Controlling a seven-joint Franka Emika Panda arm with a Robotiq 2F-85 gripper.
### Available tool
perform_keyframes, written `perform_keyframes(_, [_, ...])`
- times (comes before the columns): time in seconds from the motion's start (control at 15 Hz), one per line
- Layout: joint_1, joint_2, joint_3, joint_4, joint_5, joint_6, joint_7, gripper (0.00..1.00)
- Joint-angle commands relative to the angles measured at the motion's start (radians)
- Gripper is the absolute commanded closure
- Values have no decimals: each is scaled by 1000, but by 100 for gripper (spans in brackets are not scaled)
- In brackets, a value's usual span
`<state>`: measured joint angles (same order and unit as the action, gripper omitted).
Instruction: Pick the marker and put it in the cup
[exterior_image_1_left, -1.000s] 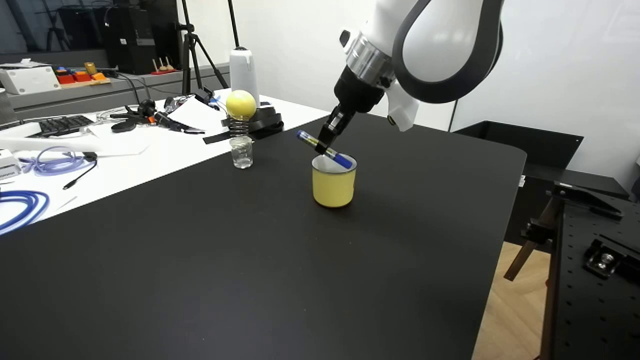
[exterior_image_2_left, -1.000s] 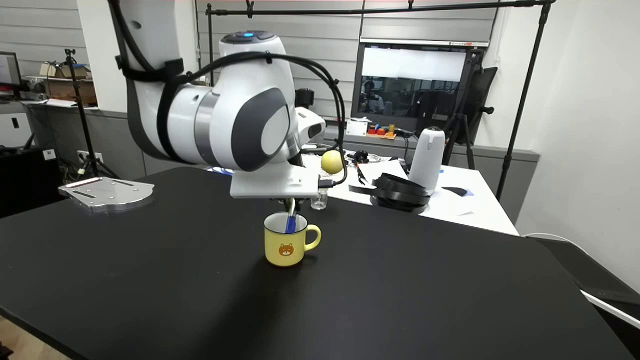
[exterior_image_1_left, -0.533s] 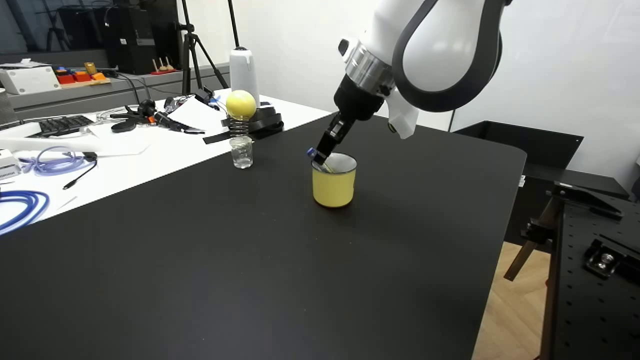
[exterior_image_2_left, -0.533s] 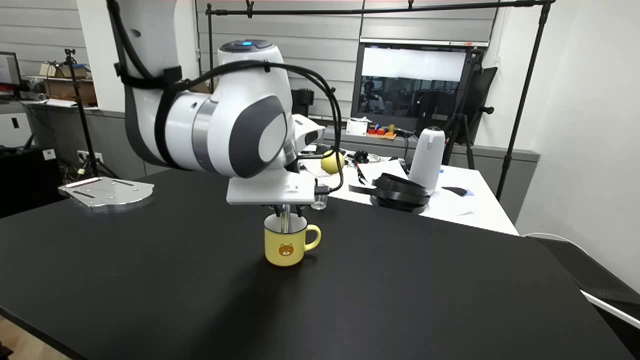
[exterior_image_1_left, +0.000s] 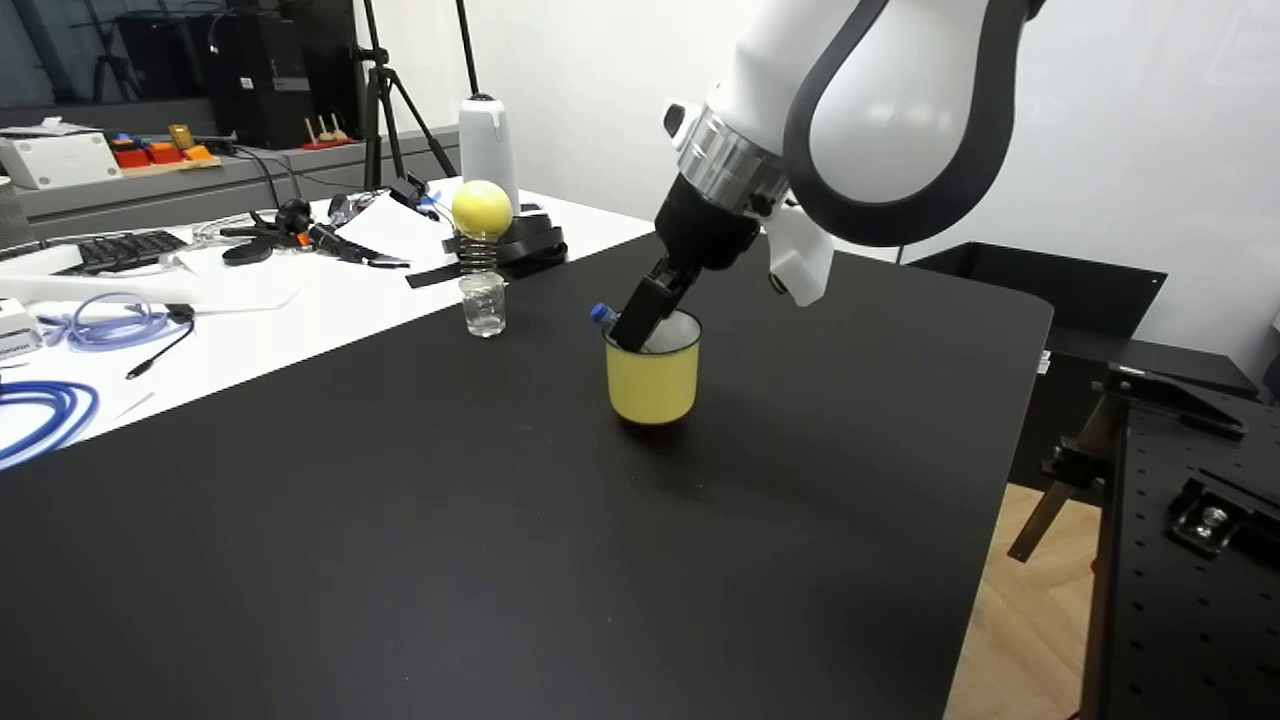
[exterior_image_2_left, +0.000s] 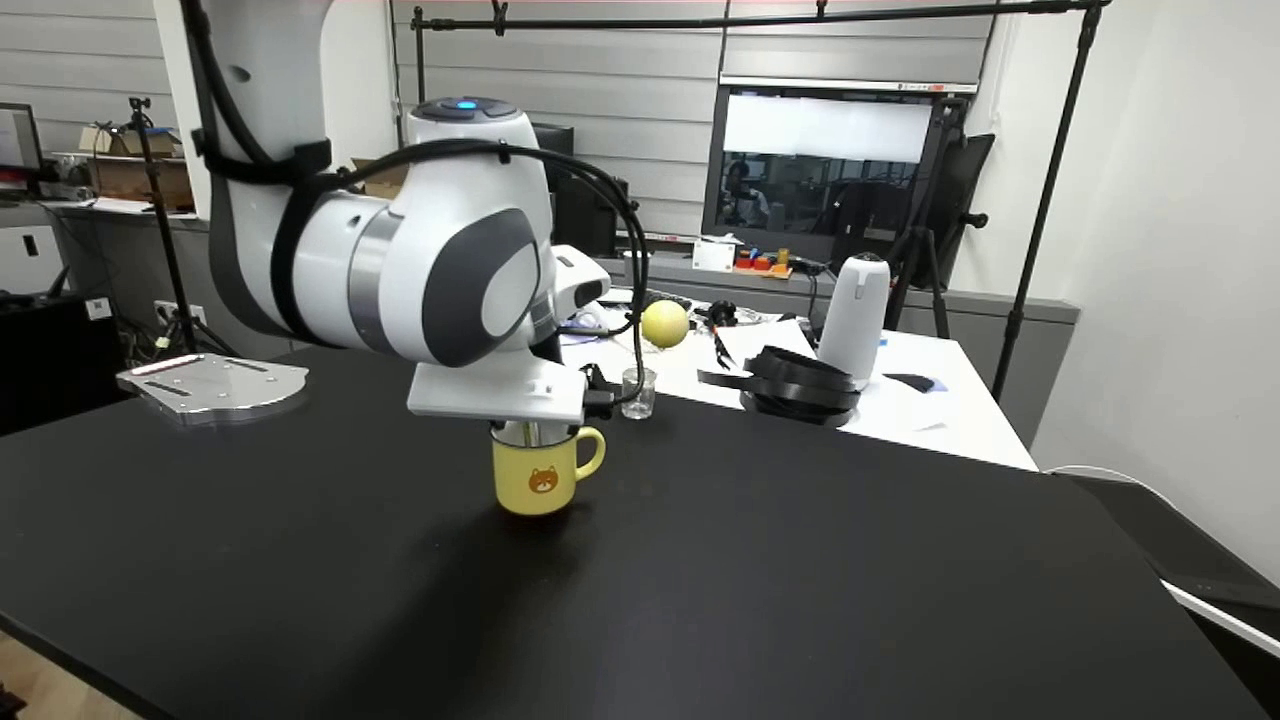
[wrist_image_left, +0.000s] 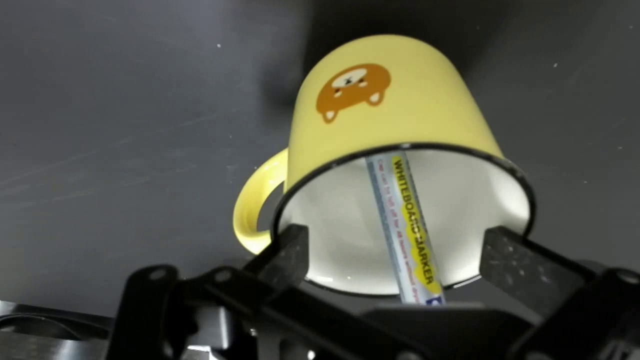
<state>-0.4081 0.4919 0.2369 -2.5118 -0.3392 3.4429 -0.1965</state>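
The pale-yellow cup (wrist_image_left: 395, 115), with a bear face and a handle, shows in both exterior views, its opening toward my gripper. Inside it leans the marker (wrist_image_left: 405, 230), its printed barrel crossing the white inside and passing over the near rim. The marker's lower end is out of sight; its blue upper end (exterior_image_1_left: 602, 314) sticks out above the rim in an exterior view. My gripper (wrist_image_left: 395, 250) stands open at the cup's mouth, one finger on each side of the marker and apart from it. Both fingertips overlap the rim; whether they touch the cup I cannot tell.
On the dark table (exterior_image_1_left: 480, 560), a small clear glass (exterior_image_1_left: 484, 305) stands beyond the cup, near a yellow ball (exterior_image_1_left: 482, 208). A metal plate (exterior_image_2_left: 215, 385) lies toward the table's far left in an exterior view. Black straps (exterior_image_2_left: 800, 385) sit on the white table behind.
A second ago the gripper was shut on the marker above the cup. It has opened, the marker has dropped in and leans, the arm has lowered, and the cup has shifted left in both exterior views.
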Motion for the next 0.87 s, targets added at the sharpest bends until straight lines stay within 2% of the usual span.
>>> perform_keyframes(0.0, [7, -94, 18, -49, -25, 24, 49, 0])
perform_keyframes(0.2, [13, -155, 31, -50, -42, 16, 53, 0])
perform_keyframes(0.27, [-14, -165, 65, -50, -18, 16, 27, 0])
perform_keyframes(0.6, [-59, -177, 118, -60, -30, 12, 47, 0])
perform_keyframes(0.67, [-76, -177, 136, -63, -34, 2, 52, 0])
perform_keyframes(0.8, [-148, -165, 214, -68, -72, -51, 84, 0])
